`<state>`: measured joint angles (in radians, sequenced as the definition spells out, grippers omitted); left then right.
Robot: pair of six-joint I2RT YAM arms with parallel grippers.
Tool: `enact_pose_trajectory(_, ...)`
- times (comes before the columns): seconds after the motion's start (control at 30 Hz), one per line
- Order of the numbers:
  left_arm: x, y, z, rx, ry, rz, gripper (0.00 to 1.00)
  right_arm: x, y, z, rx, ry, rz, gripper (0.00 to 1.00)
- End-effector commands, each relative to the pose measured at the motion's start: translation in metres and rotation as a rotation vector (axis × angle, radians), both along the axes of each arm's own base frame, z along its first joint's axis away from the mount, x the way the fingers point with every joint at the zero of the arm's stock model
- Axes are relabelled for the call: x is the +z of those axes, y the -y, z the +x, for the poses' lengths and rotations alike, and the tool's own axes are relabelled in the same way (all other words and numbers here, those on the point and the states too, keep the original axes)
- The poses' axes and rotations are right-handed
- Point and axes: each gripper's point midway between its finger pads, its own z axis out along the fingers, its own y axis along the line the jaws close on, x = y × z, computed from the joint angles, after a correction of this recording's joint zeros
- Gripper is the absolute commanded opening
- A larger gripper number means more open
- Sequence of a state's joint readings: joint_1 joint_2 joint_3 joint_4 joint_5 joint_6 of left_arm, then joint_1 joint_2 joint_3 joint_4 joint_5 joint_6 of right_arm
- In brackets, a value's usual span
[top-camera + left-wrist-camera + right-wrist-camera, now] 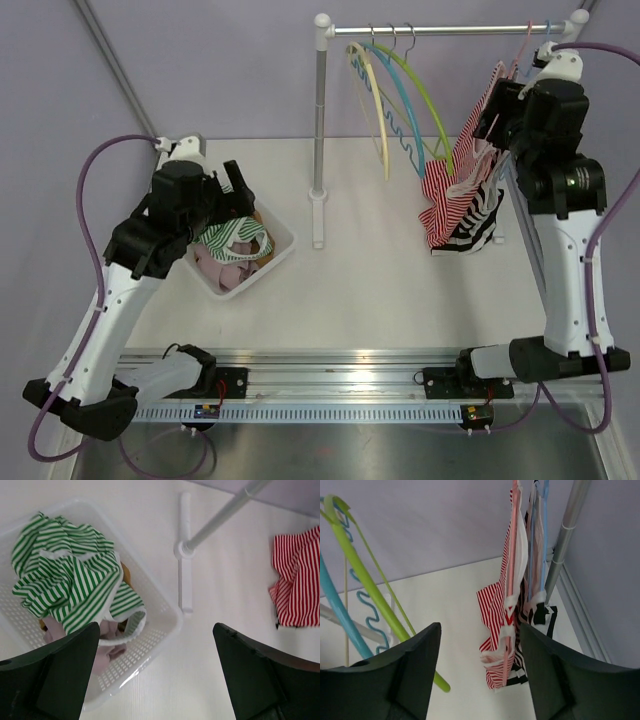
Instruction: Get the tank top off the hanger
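Overhead, the right gripper (490, 125) is raised to the right end of the rail (450, 30), close against the red-and-white striped tank top (445, 205), which hangs there with its hem bunched on the table (370, 290). From above, the arm hides the gripper's fingers. The right wrist view settles it: the right gripper (480, 627) has its jaws apart with nothing pinched, and the striped top (492, 610) hangs on a pink hanger (512, 555) just beyond them. That view also shows a black-and-white striped top (540, 615) on a light blue hanger (543, 510) right behind it, and the empty green hanger (355, 560) off to the left. Across the table, the left gripper (238, 192) hovers over a white mesh basket (283, 240). Seen from the left wrist, the left gripper (156, 645) is spread wide and empty, and a green-and-white striped tank top (70, 580) lies crumpled in the basket (155, 645) on top of a pale pink garment (107, 640). The rack's foot (185, 580) stands just beside the basket.
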<state>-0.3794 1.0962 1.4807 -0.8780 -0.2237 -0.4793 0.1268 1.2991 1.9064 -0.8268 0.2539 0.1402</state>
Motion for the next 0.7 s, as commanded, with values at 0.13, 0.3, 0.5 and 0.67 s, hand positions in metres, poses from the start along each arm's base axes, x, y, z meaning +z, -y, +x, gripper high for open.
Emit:
enact_pose_trajectory(0.13, -0.042, 0.012, -0.032, -0.084, -0.033, 0.161, 0.99, 0.005, 0.033, 0.062, -0.144, -0.027, -0.105, 0.57)
enact_pose_trajectory(0.3, -0.061, 0.014, -0.051, -0.135, -0.058, 0.2, 0.99, -0.007, 0.045, 0.087, -0.163, -0.064, -0.111, 0.56)
enact_pose_trajectory(0.5, -0.068, 0.008, -0.058, -0.147, -0.05, 0.234, 0.99, -0.032, 0.045, 0.121, -0.109, -0.127, -0.086, 0.38)
enact_pose_trajectory(0.67, -0.07, 0.009, -0.059, -0.167, -0.046, 0.242, 0.99, -0.045, 0.064, 0.134, -0.127, -0.153, -0.076, 0.3)
